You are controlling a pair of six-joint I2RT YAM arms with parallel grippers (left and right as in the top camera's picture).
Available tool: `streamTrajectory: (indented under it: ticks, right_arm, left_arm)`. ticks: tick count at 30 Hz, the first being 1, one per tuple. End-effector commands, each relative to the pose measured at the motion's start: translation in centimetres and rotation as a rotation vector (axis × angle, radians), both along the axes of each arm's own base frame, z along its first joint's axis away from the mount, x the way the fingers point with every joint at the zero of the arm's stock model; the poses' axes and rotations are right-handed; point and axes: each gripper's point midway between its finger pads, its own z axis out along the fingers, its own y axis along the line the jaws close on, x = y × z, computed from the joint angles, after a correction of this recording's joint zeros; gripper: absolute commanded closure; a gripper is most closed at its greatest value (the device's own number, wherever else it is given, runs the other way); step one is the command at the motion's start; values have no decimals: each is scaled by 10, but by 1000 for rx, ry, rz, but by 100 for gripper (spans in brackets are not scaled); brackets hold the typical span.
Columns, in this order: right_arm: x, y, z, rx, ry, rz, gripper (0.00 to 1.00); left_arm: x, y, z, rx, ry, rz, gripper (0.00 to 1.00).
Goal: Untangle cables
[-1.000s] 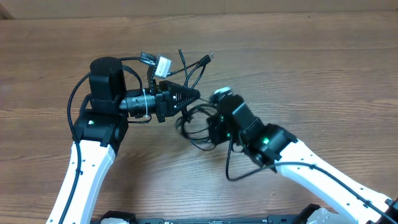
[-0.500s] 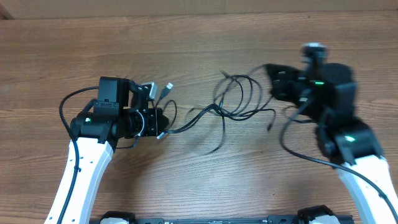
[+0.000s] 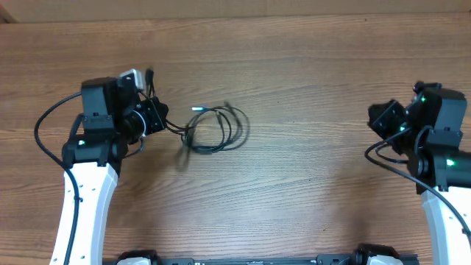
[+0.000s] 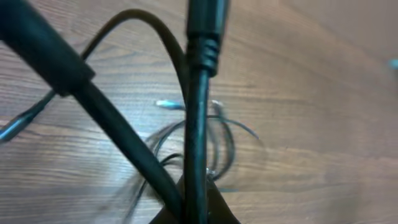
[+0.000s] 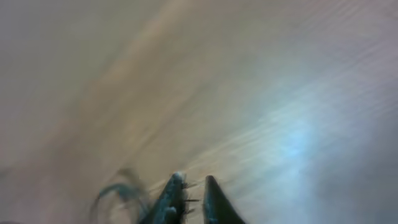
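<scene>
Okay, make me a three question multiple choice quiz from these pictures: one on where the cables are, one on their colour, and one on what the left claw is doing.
1. Where does the coil of the cables lie?
A. On the table, close beside the left claw.
B. Hanging off the table's edge.
C. Draped over an arm's elbow.

2. What colour are the cables?
A. White.
B. Black.
C. Red.

3. How is the left claw?
A. Wide open and empty.
B. Out of every view.
C. Shut on the cables.

Answers:
1 A: the overhead view shows the loops flat on the wood next to that claw.
2 B: the overhead and left wrist views show thin black cords.
3 C: the left wrist view shows the cords running into its closed tip.
</scene>
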Motion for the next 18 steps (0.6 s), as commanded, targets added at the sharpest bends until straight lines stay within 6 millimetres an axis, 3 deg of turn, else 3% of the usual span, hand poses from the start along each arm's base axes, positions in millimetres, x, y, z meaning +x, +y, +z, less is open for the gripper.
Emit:
streamTrajectory:
  ticks: [1,3,5,8,9,10,11,12,14,18]
  right_arm:
    - [1,-14,-4,-48,33,-41,66]
    - [3,2,-7,0,38,33,49]
    - [4,12,-10,17,45,85,39]
    - [3,18,-18,36,77,107,35]
    - [2,21,-20,46,87,117,34]
    - [0,24,-21,54,94,144,34]
    - [-1,28,-22,56,97,173,34]
    - [-3,31,-22,55,98,207,34]
    - [-7,32,-25,45,112,225,33]
    - [-10,32,-28,48,129,224,31]
  left_arm:
    - [10,-22,38,-198,-85,-66,96]
    - [4,-58,60,-294,-159,-255,96]
    - [-9,-95,75,-337,-230,-456,94]
    - [-17,-128,69,-280,-249,-555,72]
    - [-15,-133,60,-233,-229,-531,54]
    - [-12,-132,51,-189,-208,-495,39]
    - [-8,-128,39,-135,-168,-425,13]
    - [-4,-118,25,-75,-114,-332,0]
    - [-4,-96,-4,34,5,-152,0]
    - [-24,-89,-40,164,147,-121,0]
